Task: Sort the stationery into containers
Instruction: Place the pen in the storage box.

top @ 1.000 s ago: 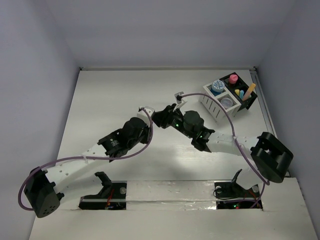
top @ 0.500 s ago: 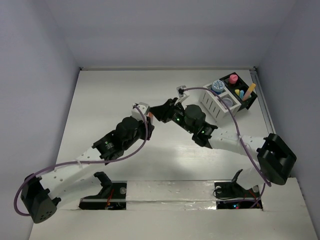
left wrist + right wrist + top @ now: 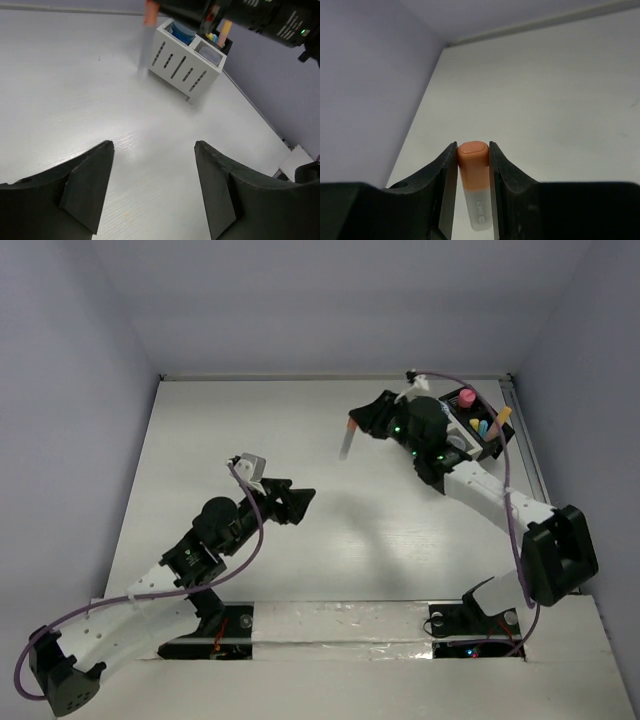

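My right gripper (image 3: 356, 430) is shut on a white pen with an orange cap (image 3: 345, 444), which hangs above the table left of the organizer (image 3: 495, 447). In the right wrist view the orange cap (image 3: 472, 155) sits pinched between the fingers of the right gripper (image 3: 472, 148). The organizer holds a pink jar (image 3: 467, 397), small yellow and blue pieces (image 3: 481, 426) and an orange pen (image 3: 502, 416); my right arm hides much of its white half. My left gripper (image 3: 296, 502) stands open and empty over the middle of the table. Its wrist view shows the left gripper (image 3: 153, 146), the white slatted half (image 3: 182, 67) and a blue jar (image 3: 183, 33).
The white table (image 3: 200, 440) is closed in by grey walls at the back and sides. The right arm's black wrist (image 3: 260, 17) reaches over the organizer. Both arm bases sit at the near edge (image 3: 340, 625).
The left gripper has opened and risen. The right gripper, still holding the pen, has risen and moved to the back right, close to the organizer.
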Robot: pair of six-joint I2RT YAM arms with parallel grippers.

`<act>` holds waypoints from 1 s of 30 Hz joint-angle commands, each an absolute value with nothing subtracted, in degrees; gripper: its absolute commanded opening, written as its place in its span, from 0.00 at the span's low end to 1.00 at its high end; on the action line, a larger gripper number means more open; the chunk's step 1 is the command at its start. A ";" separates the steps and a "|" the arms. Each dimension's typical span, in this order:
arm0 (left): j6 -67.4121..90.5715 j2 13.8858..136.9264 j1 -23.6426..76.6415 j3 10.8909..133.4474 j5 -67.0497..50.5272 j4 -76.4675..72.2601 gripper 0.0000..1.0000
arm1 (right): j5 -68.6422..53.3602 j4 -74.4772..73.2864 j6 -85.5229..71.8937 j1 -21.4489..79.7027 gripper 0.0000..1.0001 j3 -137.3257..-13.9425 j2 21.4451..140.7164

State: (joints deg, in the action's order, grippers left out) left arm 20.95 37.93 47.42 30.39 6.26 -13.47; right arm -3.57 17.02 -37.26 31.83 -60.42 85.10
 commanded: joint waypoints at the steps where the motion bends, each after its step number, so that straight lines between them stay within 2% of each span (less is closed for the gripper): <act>1: 22.59 33.41 47.29 28.48 6.41 -15.38 0.63 | -1.33 14.34 -33.50 24.47 0.00 -63.54 78.32; 2: 23.02 31.83 47.29 27.43 6.59 -15.47 0.66 | 1.81 13.28 -32.27 22.78 0.00 -63.54 76.92; 3: 23.11 31.21 47.29 26.99 6.85 -15.99 0.74 | 3.67 11.01 -29.73 21.11 0.00 -63.54 75.51; 4: 23.12 30.68 47.29 26.37 7.46 -16.43 0.99 | 6.74 10.03 -28.40 19.09 0.00 -63.28 72.71; 8: 23.82 29.53 47.29 21.90 8.96 -20.64 0.99 | 15.18 6.24 -24.09 7.51 0.00 -61.80 67.08; 17: 20.39 32.17 47.29 19.61 10.55 -23.64 0.99 | 36.18 14.47 -14.24 0.00 0.00 -58.01 66.53; 30: 21.27 24.34 47.29 17.14 12.13 -22.06 0.99 | 38.32 23.55 -3.87 -1.67 0.00 -59.50 80.77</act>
